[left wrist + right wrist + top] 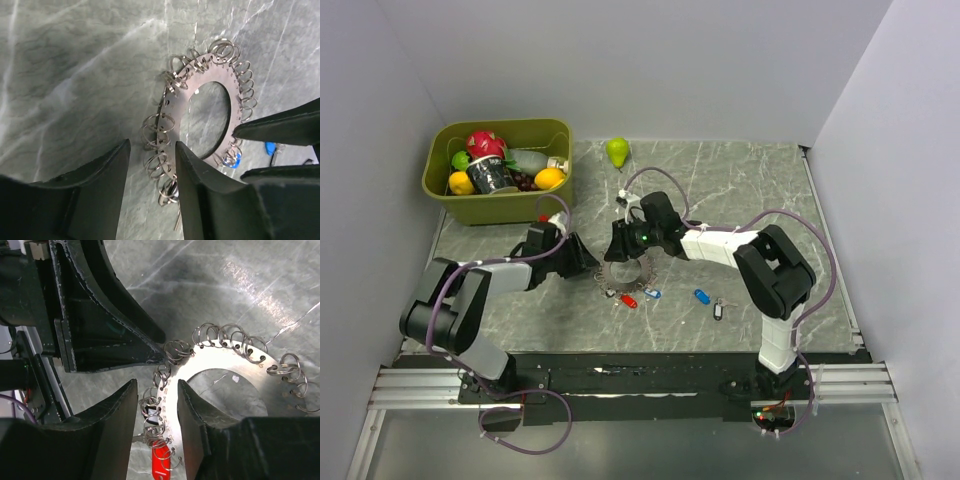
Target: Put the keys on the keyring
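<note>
Keyring [627, 272] lies flat on the marbled table [740, 190] near its middle, hole facing up. Being round, it gives us no long axis, and small wire loops [159, 131] stand all along its rim. Starting from the left, we see an olive bin [438, 185] of fruit in the far corner, well apart from it. The left gripper [152, 147] comes in from the left, its fingers [200, 190] astride the rim with band and loops between them. The jaws stand partly apart, and we cannot tell whether they pinch the metal. A green pear [617, 150] sits far back. The right gripper [157, 385] reaches in from the right and straddles the rim a short way along, jaws likewise partly apart, grip not clear to us. Just nearward of the ring lie a red-tagged key [628, 300] and a blue-tagged key [653, 294], both lying roughly left to right. Further right, apart from the ring, a second blue-tagged key [701, 296] slants toward the near right, and a dark-tagged key [718, 312] lies roughly near to far.
</note>
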Controlling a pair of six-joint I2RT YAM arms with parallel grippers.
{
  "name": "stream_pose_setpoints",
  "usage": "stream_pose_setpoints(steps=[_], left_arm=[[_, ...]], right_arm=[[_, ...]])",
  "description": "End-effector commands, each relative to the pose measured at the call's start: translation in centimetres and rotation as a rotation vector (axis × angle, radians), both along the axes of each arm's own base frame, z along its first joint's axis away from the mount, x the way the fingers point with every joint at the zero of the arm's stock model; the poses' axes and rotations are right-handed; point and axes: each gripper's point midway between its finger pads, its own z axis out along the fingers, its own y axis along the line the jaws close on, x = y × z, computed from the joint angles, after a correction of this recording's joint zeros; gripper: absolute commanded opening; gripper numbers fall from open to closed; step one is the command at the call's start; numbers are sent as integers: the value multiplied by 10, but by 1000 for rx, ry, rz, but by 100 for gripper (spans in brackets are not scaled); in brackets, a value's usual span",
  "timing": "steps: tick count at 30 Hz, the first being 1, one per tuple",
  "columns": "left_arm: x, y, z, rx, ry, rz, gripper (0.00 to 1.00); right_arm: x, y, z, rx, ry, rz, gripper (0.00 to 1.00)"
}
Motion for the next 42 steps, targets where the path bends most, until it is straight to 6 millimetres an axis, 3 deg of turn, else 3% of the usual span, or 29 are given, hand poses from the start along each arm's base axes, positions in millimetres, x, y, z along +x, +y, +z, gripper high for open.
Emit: stream_pose_setpoints(steps=[1,12,16,21,26,29,42], left_arm=[[9,-1,-6,88,-33,1,46],[12,-8,-7,113,-41,-25,17],[12,-9,-2,104,-57,-33,11],[11,-8,1,115,-63,-35,20],[12,-2,11,137,-82,-19,45],[12,-1,16,141,-85,-10,52],[15,4,26,142,-112,-1,54]], right_arm=[[4,12,18,53,-20,17,44],[1,12,17,58,-6,19,43],[0,12,16,61,-4,20,43],[-1,10,16,63,2,16,44],[-2,10,20,74,0,12,45],[-1,10,25,85,-10,6,46],[-1,8,18,68,-6,0,52]])
